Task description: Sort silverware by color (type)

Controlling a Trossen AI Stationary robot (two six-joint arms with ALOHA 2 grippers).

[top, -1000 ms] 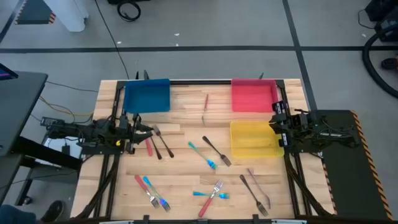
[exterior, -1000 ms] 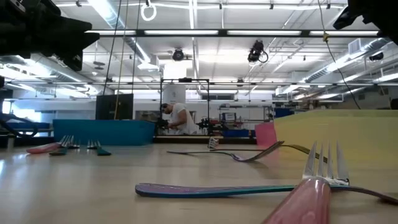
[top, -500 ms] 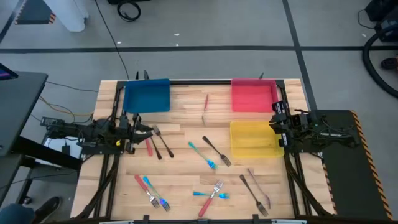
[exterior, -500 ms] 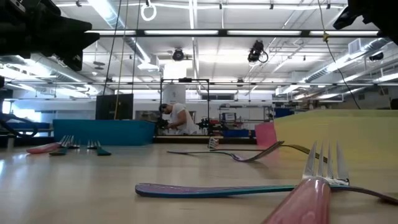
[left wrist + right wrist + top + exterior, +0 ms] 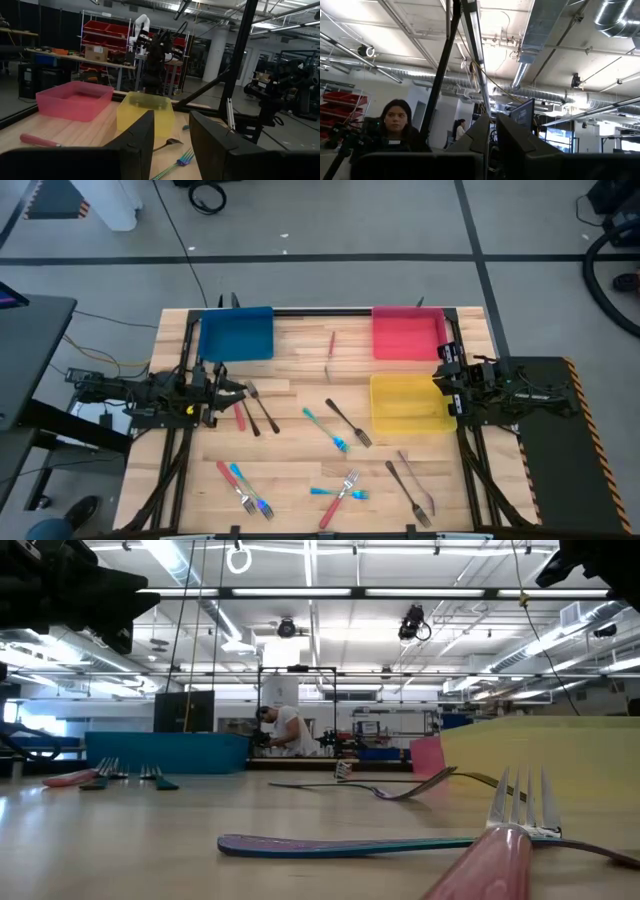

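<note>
None of the forks (image 5: 340, 430) has reached the blue tray (image 5: 236, 335), red tray (image 5: 407, 333) or yellow tray (image 5: 408, 404); all lie scattered on the bench (image 5: 300, 380). Left end effector (image 5: 222, 388) hangs parted and empty at the bench's left edge; right end effector (image 5: 441, 385), at the right edge, nearly closed, holding nothing.

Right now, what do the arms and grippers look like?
Both arms are black with jointed links. The left gripper has two flat, dark, squared-off fingers. The right gripper has the same dark slab fingers. Black cables trail off the left arm's base.
</note>
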